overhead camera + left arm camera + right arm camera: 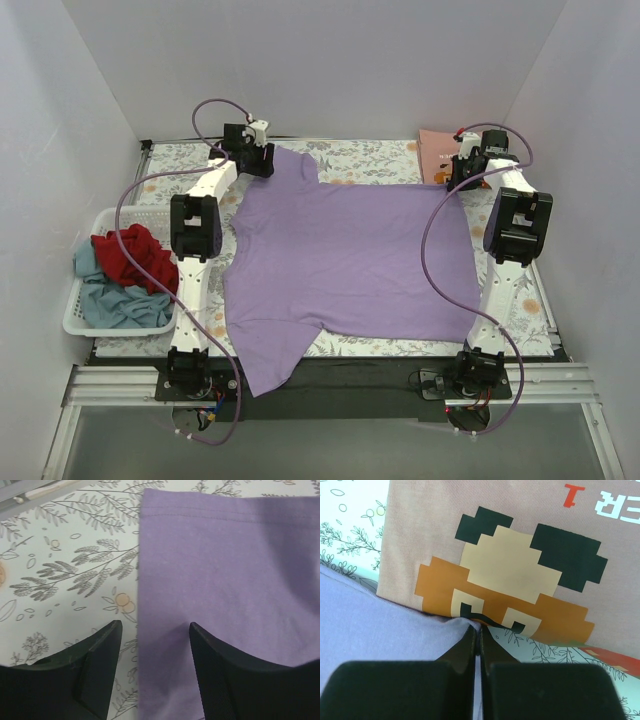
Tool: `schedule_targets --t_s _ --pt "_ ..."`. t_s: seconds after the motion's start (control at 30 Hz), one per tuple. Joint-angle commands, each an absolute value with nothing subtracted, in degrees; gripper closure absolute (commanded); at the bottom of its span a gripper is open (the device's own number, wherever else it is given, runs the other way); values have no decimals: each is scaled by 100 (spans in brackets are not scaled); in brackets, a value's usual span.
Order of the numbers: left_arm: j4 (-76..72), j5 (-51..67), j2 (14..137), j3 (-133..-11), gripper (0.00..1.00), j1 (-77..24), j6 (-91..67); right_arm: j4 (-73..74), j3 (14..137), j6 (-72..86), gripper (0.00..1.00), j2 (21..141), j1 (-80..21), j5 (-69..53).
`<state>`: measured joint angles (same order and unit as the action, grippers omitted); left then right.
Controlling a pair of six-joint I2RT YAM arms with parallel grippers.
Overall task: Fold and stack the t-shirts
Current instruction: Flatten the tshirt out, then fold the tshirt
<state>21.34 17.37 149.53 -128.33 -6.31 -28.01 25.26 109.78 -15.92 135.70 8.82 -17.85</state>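
The lavender t-shirt lies spread flat across the middle of the floral table cloth, opened out so that its edges can be lifted for a fold. The left gripper stands wide at the far left sleeve, straddling the sleeve's edge, likely set to pinch it. The right gripper is pressed closed on the tee's far right corner, with fabric puckered at its tips, beside the folded salmon-pink t-shirt, probably the stack's base. A red t-shirt and a grey-blue t-shirt wait crumpled in the basket on the left. How much fabric the right tips hold is hidden
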Motion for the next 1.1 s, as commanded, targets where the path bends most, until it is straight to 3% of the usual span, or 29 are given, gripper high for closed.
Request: schedule_targets --t_s 0.0,0.13,0.17,0.3,0.37,0.63,1.07 --pt "2786 1758 14739 -12621 46 -852 -2707 3138 10872 -1617 99 13562 826 -1837" --pt "2839 1521 15011 -12928 55 -905 -2681 3155 10846 -1617 99 13491 826 -1881" --pt "2848 1486 15081 -13016 70 -897 -2689 3147 10846 -1617 99 13474 826 -1881" --pt "2795 1537 15249 -13350 93 -896 -2760 3147 10802 -1626 99 13307 817 -1916" --pt "2629 1704 15144 -13272 99 -888 -2812 3146 10802 -1643 99 13237 835 -1942" --pt "1627 1905 14100 -12569 100 -739 -3172 3146 10723 -1714 99 12683 835 -2109" --pt "378 3041 12165 -10047 100 -369 -2883 3199 10248 -2399 99 11848 958 -2171"
